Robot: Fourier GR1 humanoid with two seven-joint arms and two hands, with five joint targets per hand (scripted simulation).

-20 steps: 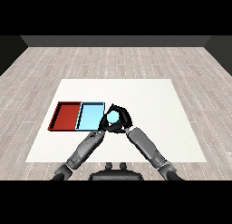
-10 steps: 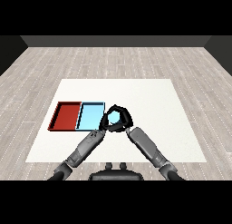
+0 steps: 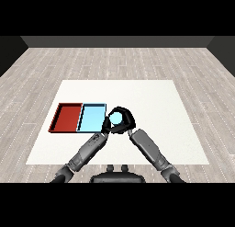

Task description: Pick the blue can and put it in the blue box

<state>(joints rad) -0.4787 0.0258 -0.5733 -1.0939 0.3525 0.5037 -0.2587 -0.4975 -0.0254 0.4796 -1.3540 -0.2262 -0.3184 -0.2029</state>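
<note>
Clearly, the blue can (image 3: 116, 117) is held by the right hand (image 3: 126, 122), whose black fingers are curled round it from above and from the right side. The can is seen just beside the right edge of the blue tray (image 3: 92, 118), outside it and near its front corner. The left hand (image 3: 106, 126) is placed at the can's left side, close against it and the right hand; whether its fingers are curled or straight cannot be told. The red tray (image 3: 68, 117) is laid touching the left side of the blue tray, and both are set on the white tabletop (image 3: 151, 102). Both grey forearms are extended from the lower corners toward the can.
</note>
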